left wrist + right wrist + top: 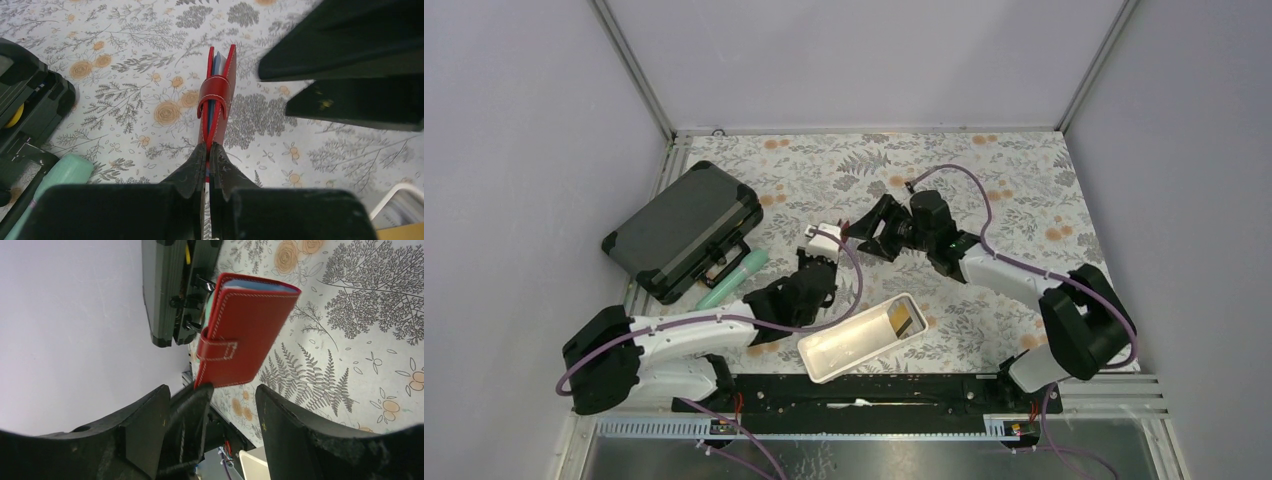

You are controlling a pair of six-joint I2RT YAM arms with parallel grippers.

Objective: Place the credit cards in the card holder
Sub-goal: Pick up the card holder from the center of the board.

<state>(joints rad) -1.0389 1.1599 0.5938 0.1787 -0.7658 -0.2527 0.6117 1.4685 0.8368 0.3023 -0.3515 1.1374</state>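
You are pinching the lower edge of the card holder in your left gripper, jaws fully shut on the leather. It is standing on edge above the table, beyond the white tray, with a blue card showing in its mouth. The right gripper is facing it, jaws spread wide and gripping nothing.

I judge its job is taking the free end. Close on one leather flap only, clear of the card, with the left pinch resisting any twist.

The left arm is reaching past the tray's left end. The right arm is bending in beyond the tray's right end, where a yellow-brown card is lying.
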